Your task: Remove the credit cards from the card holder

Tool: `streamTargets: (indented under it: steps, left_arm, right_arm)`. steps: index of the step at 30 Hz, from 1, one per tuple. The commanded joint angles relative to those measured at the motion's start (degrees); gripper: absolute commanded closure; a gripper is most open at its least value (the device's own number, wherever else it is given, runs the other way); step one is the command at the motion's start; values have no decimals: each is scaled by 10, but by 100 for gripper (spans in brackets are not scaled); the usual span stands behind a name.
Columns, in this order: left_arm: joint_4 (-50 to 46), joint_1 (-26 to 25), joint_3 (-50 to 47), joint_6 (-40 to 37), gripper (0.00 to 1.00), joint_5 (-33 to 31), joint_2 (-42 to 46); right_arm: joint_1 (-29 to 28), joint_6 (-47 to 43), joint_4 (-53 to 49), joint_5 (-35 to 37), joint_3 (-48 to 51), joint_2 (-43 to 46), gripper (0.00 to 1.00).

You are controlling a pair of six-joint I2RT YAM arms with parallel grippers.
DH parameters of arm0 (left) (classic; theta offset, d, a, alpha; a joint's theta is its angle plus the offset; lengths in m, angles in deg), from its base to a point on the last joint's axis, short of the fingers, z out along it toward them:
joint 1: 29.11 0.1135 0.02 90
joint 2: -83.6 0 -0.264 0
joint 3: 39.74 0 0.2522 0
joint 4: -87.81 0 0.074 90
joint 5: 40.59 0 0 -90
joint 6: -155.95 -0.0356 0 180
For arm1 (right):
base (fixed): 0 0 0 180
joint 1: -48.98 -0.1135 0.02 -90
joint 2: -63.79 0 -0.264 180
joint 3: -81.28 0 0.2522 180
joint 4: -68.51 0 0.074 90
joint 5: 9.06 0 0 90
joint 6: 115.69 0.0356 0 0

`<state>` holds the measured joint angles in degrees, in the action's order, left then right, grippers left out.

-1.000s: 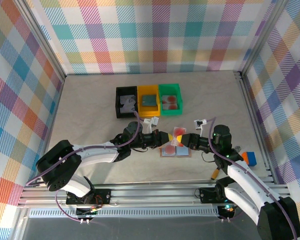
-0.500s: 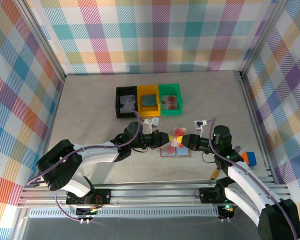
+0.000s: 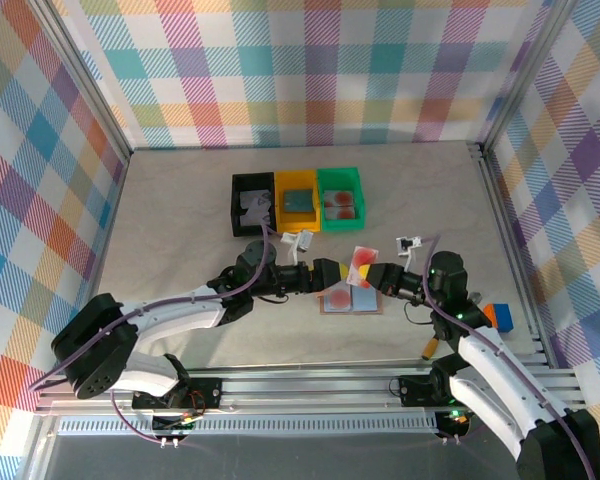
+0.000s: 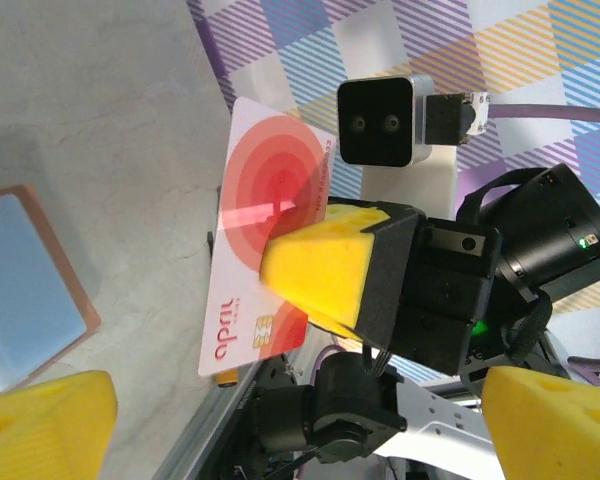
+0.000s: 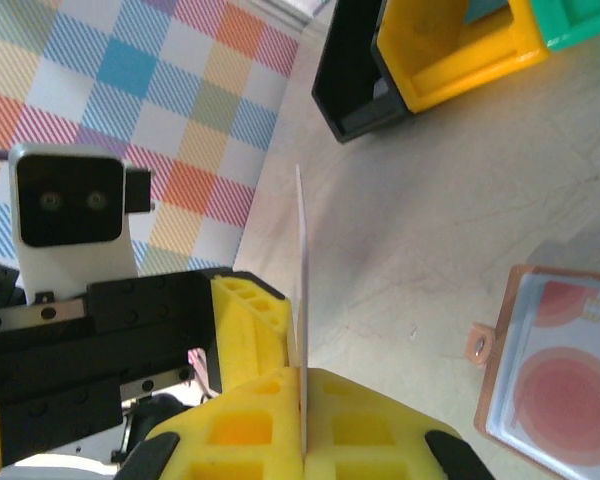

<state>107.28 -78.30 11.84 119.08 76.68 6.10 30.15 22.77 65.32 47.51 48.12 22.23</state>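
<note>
The left gripper (image 3: 327, 270) has its 2 yellow fingers wide apart and holds nothing; it stands just beside the lifted card. To its right, the pale credit card (image 3: 361, 263) with the red-orange round spot is in the air above the table, pinched between the closed fingers of the right gripper (image 3: 370, 278). Below them the card holder (image 3: 365, 303) lies open on the table, with 1 red-spotted card (image 3: 338, 298) in its left pocket.
</note>
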Motion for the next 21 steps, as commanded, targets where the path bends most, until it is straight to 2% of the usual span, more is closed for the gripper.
streamTargets:
  steps: [1,10,21]
  left_arm:
    - [5,5,4,-4,0,-19,15]
    - [112,-10,-11,52,0,-48,-19]
    - [289,-46,1,109,0,-89,-130]
  right_arm:
    - [-1,48,47,59,-11,25,100]
    - [-1,163,84,213,40,115,100]
    - [-1,251,100,253,49,125,100]
